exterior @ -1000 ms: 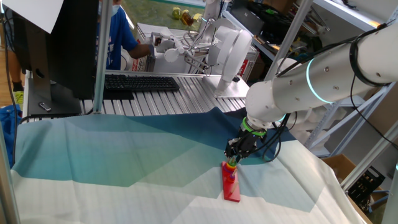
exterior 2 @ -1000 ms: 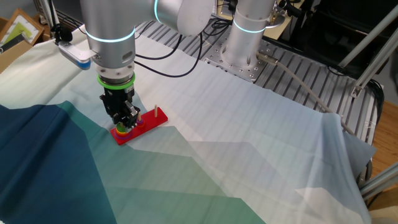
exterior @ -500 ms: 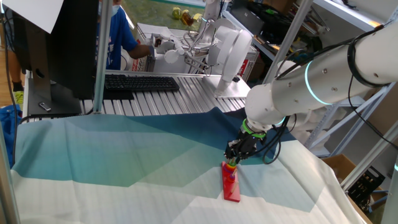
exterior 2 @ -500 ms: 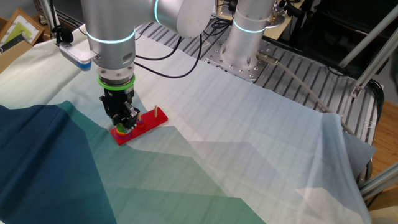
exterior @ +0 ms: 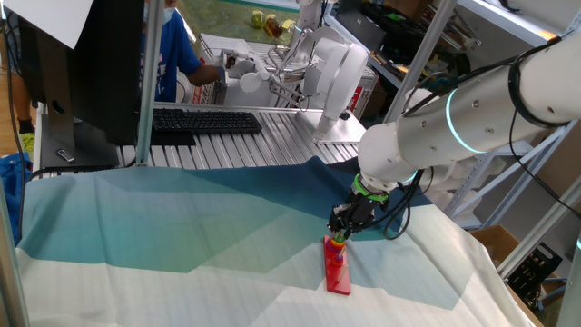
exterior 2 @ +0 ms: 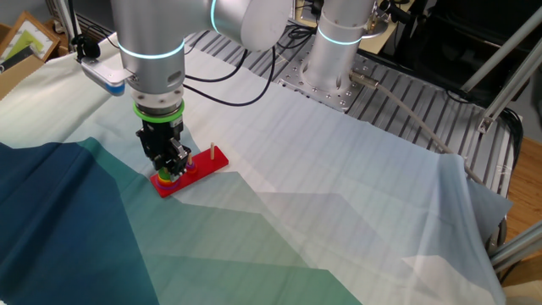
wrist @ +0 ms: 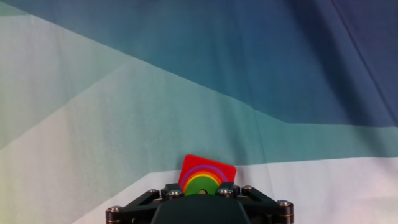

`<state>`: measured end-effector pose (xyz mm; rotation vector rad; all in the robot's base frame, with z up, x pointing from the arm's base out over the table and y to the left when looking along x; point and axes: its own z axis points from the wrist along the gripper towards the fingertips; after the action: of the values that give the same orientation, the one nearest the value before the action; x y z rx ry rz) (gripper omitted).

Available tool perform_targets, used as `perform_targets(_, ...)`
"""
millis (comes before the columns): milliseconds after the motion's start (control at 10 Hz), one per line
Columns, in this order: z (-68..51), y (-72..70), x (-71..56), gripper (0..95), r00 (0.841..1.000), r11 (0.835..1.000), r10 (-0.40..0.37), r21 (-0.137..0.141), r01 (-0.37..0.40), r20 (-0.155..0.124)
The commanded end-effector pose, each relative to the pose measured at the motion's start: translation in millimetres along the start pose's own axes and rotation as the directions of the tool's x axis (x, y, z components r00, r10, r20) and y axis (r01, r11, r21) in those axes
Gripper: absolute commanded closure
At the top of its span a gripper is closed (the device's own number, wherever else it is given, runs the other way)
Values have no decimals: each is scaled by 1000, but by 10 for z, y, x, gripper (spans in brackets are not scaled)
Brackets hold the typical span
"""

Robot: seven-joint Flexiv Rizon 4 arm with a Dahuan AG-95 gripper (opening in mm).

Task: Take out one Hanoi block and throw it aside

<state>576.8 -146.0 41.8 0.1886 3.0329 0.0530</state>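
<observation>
At the left of one fixed view a keyboard [exterior: 207, 120] is seen on the slatted bench behind the desk [exterior: 136, 245], well apart from the work, so nothing there is in the way. The desk is covered by a blue-to-white cloth [exterior 2: 339, 212], which gives a soft, uniform landing place for a piece thrown aside.

Further right, the red base board [exterior: 338, 269] lies flat on the cloth, and the gripper [exterior: 339, 231] is set directly over its far end, where the stack of rings sits on a peg. That placement is judged to serve a straight vertical lift off the peg. In the other fixed view a peg [exterior 2: 210, 152] with a small purple ring stands on the board just beside the gripper, which shows why the approach is made from above.

The Hanoi block [wrist: 203, 184] is seen in the hand view as a green ring at the top of the stack, inside a yellow ring [wrist: 203, 178] and a purple one, right at the gripper's body. Whether the fingers are clenched on the green ring or standing released around it cannot be told, since the tips are hidden.
</observation>
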Motion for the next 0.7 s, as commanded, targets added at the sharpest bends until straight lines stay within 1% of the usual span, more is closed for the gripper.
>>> perform_targets(100,-2,1,0,760,1000,1000,-9,-1,9,-3)
perform_targets(300,-2,1,0,760,1000,1000,-12,-1,12,-4)
perform_targets(400,-2,1,0,950,1000,1000,-16,-1,16,-4)
perform_targets(700,-2,1,0,950,1000,1000,-22,-3,22,-4)
